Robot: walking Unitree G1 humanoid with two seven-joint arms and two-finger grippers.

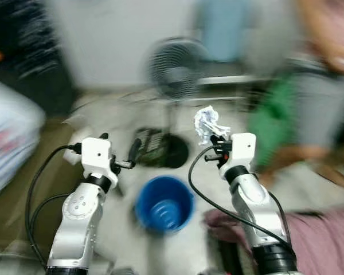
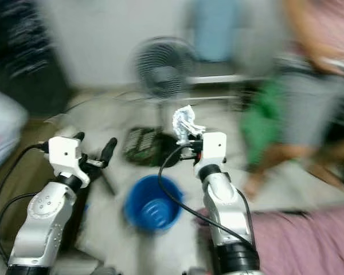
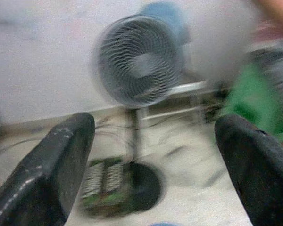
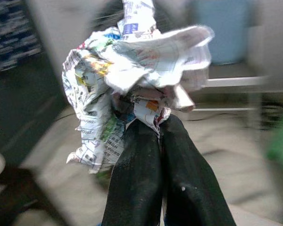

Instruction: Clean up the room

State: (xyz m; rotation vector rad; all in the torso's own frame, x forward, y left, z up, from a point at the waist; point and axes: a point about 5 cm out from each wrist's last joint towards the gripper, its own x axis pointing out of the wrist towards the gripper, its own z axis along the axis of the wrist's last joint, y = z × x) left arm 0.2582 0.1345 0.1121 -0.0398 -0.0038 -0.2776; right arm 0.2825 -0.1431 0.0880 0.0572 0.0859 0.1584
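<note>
The right gripper [image 4: 153,125] is clamped on a crumpled newspaper wad [image 4: 132,70], its print too blurred to read, raised at two o'clock from the blue bucket [image 1: 163,203]. The left gripper [image 3: 153,165] hangs spread wide at the bucket's ten o'clock, holding nothing. A fan [image 1: 175,69] stands at twelve.

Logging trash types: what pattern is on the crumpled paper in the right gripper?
Newspaper-style colour print on white crumpled paper; clearest in the right wrist view.

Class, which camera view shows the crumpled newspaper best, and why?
The right wrist view: the crumpled newspaper looms large there, print readable as colored blocks, pinched by the right gripper. Both eye views show it small and blurred above the blue bucket. The left wrist view faces the fan.
</note>
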